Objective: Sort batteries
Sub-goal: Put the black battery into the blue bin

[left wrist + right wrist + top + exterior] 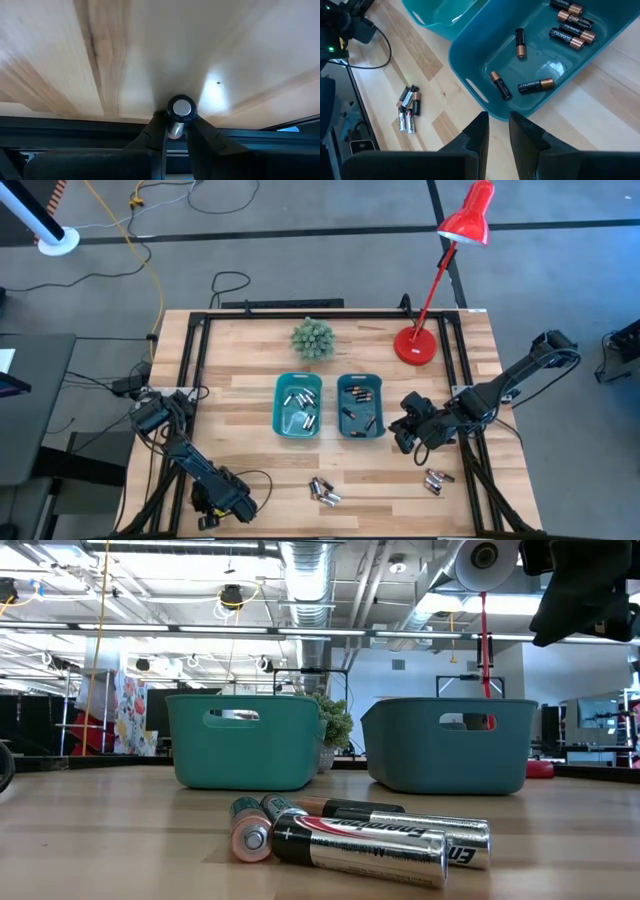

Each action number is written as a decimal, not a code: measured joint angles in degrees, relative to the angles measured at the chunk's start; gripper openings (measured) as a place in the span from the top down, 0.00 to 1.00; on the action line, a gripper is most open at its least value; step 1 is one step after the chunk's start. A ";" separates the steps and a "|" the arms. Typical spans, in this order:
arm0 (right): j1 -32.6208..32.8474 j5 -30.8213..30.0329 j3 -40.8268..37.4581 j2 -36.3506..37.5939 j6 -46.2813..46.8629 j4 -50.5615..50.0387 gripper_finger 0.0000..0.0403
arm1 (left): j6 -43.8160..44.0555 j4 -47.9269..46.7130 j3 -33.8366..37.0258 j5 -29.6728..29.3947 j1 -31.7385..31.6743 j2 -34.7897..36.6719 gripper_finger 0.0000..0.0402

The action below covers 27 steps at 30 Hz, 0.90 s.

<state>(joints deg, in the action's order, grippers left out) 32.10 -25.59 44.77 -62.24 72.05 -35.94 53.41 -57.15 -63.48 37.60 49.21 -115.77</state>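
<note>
A small heap of batteries (pixel 350 835) lies closest to the low camera, silver-and-dark cells resting side by side on the desk (pixel 250 360) in front of the two teal bins. From above, the left bin (pixel 298 406) holds several silvery cells and the right bin (pixel 360 405) holds dark copper-topped ones — so the sorting looks well under way, not finished. Still loose on the wood are that front heap and a second small cluster (pixel 433 479) near the desk's right front corner.

The left end effector (pixel 177 131) sits at the front left edge of the desk, its fingers closed tight on a single battery (pixel 180 109) seen end-on, silvery cap facing the wrist camera. The cell appears to be just off or at the wood; which, I cannot tell.

The right end effector (pixel 497 131) hovers just beside the right bin's outer wall, fingers a narrow gap apart and holding nothing.

What remains, as I judge it: delivering the gripped cell, then clearing both loose groups.
</note>
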 joint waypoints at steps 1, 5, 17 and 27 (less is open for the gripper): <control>0.00 0.01 0.00 0.00 -0.11 0.00 0.77 | 0.05 0.02 0.00 -0.07 0.00 0.00 0.90; 0.00 0.01 0.00 0.00 -0.44 0.00 0.77 | 0.61 0.00 -0.02 -1.24 0.02 0.15 0.90; 0.00 0.01 0.00 -0.01 -3.38 -0.02 0.77 | 14.01 -0.71 0.10 -17.69 -3.51 10.92 0.90; 0.00 -0.01 0.00 -0.02 -4.30 -0.02 0.77 | 20.58 7.52 -0.44 -43.37 -11.63 23.09 0.90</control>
<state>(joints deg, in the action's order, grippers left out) 32.10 -25.61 44.77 -62.26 67.75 -35.97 73.99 -49.63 -63.92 -5.76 37.58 -92.68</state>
